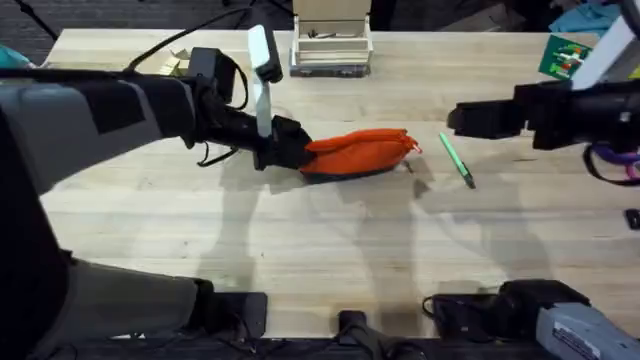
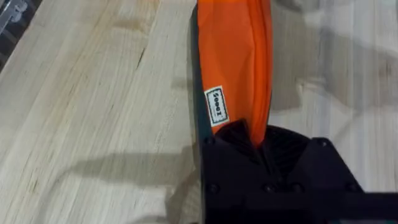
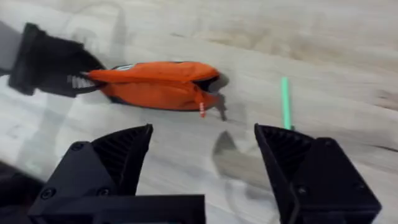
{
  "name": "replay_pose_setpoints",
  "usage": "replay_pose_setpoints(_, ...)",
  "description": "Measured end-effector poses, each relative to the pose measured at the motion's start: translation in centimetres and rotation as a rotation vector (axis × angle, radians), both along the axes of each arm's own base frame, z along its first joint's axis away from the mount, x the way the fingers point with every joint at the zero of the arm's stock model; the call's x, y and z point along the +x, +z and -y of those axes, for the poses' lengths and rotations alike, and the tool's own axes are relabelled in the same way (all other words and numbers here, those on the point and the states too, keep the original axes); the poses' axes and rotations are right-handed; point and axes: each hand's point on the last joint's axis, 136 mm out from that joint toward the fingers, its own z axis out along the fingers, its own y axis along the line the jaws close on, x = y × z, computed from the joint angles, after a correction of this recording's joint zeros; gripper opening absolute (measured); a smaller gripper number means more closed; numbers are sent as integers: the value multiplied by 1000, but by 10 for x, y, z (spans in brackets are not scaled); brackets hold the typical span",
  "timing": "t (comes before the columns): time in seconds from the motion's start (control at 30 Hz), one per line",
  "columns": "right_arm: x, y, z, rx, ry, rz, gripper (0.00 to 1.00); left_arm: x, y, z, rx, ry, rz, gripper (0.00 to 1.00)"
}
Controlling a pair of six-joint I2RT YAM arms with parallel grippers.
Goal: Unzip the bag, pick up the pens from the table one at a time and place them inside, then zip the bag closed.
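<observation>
Pale table (image 1: 300,250): left end effector (image 1: 295,150) pinches bag (image 1: 360,152); right end effector (image 3: 205,162) gapes; overhead adds box.

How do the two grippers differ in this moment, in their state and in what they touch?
The left gripper is shut on one end of the orange bag; the right gripper is open and holds nothing. The left one is low at the table; the right one hovers above it, near the green pen. Both have black fingers.
</observation>
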Motion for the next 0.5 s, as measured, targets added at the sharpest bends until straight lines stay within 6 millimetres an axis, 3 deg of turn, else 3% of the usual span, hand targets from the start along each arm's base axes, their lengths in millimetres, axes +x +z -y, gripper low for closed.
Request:
replay_pose_setpoints(0.2, 3, -10, -13, 65, 52, -61, 998, 0, 0, 0, 0, 0, 0, 42)
replay_pose_setpoints(0.5, 6, -16, -17, 86, 67, -91, 997, 0, 0, 0, 0, 0, 0, 42)
